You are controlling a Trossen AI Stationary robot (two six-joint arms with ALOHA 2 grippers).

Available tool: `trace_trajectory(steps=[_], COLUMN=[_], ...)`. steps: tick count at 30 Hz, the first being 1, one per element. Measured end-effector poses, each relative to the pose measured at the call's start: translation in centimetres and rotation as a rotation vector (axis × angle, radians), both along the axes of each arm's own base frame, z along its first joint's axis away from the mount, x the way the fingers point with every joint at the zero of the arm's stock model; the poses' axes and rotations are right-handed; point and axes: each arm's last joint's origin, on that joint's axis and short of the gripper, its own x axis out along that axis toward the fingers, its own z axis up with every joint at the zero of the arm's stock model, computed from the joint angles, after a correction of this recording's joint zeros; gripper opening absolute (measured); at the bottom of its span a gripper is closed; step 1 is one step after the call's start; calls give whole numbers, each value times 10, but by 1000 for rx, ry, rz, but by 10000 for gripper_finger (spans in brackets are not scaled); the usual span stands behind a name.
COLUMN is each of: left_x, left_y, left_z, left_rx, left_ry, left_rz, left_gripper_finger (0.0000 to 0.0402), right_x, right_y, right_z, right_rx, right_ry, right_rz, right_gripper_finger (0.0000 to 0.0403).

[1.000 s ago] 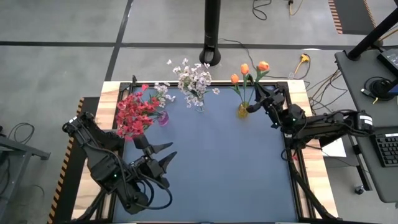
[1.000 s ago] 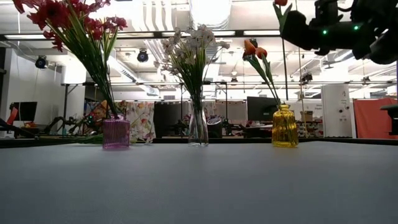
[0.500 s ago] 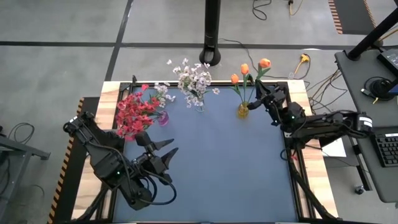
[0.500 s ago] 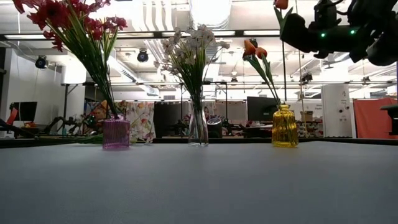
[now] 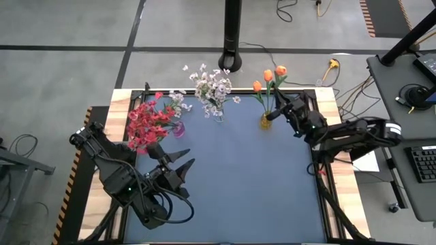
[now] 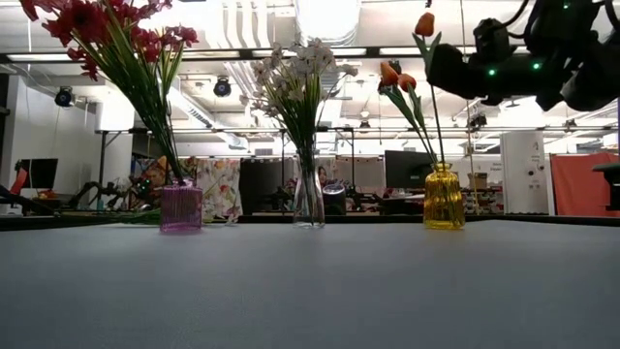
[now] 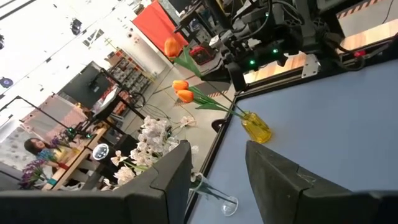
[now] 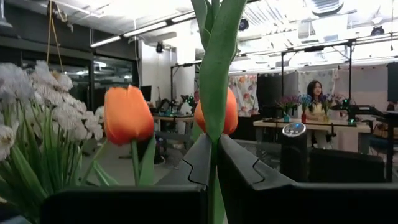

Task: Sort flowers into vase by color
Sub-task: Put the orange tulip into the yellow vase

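Observation:
Three vases stand along the table's far side. A pink one (image 6: 181, 206) holds red flowers (image 5: 146, 122), a clear one (image 6: 309, 199) holds white flowers (image 5: 212, 87), and a yellow vase (image 6: 444, 199) holds two orange tulips (image 6: 392, 76). My right gripper (image 5: 276, 113) hovers just right of the yellow vase, shut on a third orange tulip (image 6: 425, 24). My left gripper (image 5: 182, 167) stands open and empty at the near left, in front of the red flowers. My right gripper pinches the tulip's green stem and leaf (image 8: 214, 124) between its two fingers, below the bloom. The fingers come from the table's right side, slanting a little upward, and lie across the stem. The tulip stands nearly upright, its lower end at the yellow vase's mouth (image 6: 441, 165).
A black pole (image 5: 231, 41) rises behind the table's far edge. The blue mat (image 5: 238, 184) lies bare in the middle and near part. Wooden borders (image 5: 122, 102) and a black frame run along the sides. Cables lie on the floor beyond.
My right gripper has sunk and shifted toward the table's left, over the yellow vase. The orange tulip has come down with it: its bloom, cut off at the top of the low view before, now shows whole, and the stem leans slightly left.

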Motion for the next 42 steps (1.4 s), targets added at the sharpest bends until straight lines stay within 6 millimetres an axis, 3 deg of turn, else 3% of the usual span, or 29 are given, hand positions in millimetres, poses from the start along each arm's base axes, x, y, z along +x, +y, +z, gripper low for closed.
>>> trace_trajectory(steps=[30,42], left_x=[0,0], left_y=[0,0], left_z=[0,0], left_rx=[5,4], left_ry=[5,5], left_rz=[-1,-2], left_gripper_finger=[137,137], right_x=[2,3], right_y=[-1,-1], right_z=[-3,-7], right_rx=[11,51], right_ry=[26,35], right_rz=[0,8], right_gripper_finger=[14,123])
